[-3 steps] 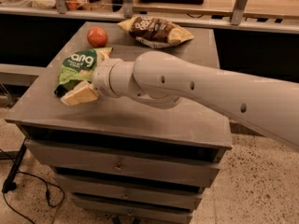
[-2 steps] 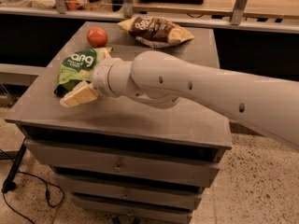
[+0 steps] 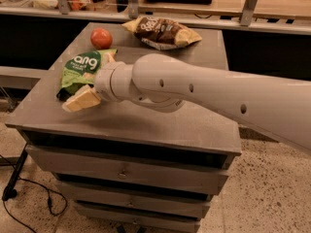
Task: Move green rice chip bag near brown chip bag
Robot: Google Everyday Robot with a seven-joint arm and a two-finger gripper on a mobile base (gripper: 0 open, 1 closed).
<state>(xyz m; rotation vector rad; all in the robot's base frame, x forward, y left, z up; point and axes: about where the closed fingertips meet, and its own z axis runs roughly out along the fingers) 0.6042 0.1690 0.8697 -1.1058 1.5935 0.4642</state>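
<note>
Green rice chip bag lies flat on cabinet top, directly under robot's gripper, placed there apparently for a pickup; it's not clamped. Red fruit just beyond gripper; brown chip bag farther back-right, well apart.

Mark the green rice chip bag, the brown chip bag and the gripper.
green rice chip bag [image 3: 82, 62]: camera view, its white lettering.
brown chip bag [image 3: 156, 28]: camera view, its dark middle.
gripper [image 3: 86, 82]: camera view, its tip end, at the green rice chip bag.
</note>
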